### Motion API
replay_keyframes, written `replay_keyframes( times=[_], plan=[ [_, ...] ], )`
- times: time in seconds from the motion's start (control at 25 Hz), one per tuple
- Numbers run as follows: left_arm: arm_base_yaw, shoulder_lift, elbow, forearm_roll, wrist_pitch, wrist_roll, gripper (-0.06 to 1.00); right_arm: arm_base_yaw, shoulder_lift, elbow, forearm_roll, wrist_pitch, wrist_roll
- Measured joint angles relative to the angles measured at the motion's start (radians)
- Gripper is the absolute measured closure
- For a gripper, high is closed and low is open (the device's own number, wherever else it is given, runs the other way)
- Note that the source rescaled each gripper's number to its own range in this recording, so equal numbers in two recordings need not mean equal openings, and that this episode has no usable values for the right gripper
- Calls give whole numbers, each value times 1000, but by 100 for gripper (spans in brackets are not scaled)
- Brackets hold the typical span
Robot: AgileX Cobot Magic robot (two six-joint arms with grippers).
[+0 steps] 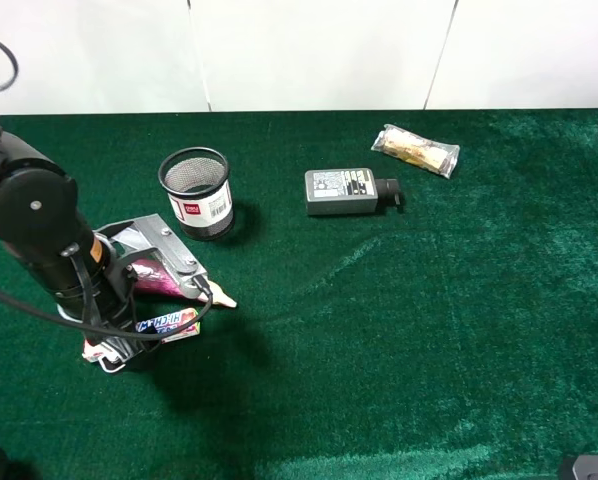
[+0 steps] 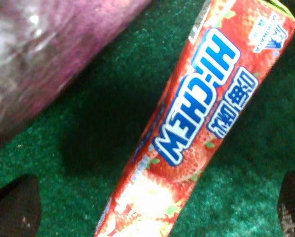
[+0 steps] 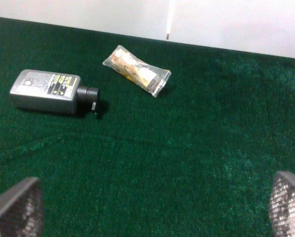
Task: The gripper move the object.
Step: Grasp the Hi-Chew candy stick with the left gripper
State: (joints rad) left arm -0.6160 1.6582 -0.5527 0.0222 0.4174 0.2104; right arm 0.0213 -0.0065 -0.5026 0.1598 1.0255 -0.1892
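- Worktop (image 1: 459,330): green cloth, fills the high view.
- Left gripper (image 2: 152,207): lower left of the high view. Fingers spread wide, straddling the object, seemingly not pinching it.
- Right gripper (image 3: 147,207): spread, empty.
- Mesh cup (image 1: 196,192): upper left, upright.
- Grey bottle: upper centre.
- Eggplant (image 2: 39,49): just beside the object.
- Object (image 2: 197,113): candy roll, lying flat, lower left.
- Snack packet (image 1: 416,149): upper right.

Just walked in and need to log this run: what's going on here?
The left tool is down over the candy roll, open astride it and not yet closed. The roll lies on the green cloth beside the purple eggplant. The right tool hangs open over bare cloth, holding nothing, with the grey bottle and snack packet ahead of it.
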Motion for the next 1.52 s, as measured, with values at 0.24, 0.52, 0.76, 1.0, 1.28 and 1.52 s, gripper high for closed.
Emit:
replay_keyframes(
  times=[0.24, 0.52, 0.76, 1.0, 1.28, 1.52],
  plan=[
    [0, 23, 0, 8, -27, 0, 1, 0, 0, 0, 2, 0, 0],
    [-3, 54, -1, 16, -41, -1, 4, 0, 0, 0, 3, 0, 0],
    [-22, 74, -1, 16, -64, -1, 10, 0, 0, 0, 3, 0, 0],
    [-26, 79, -1, 16, -67, -4, 18, 0, 0, 0, 3, 0, 0],
    [-26, 79, -1, 16, -66, -5, 54, 0, 0, 0, 3, 0, 0],
    [-26, 79, -1, 16, -66, -5, 80, 0, 0, 0, 3, 0, 0]
  ],
)
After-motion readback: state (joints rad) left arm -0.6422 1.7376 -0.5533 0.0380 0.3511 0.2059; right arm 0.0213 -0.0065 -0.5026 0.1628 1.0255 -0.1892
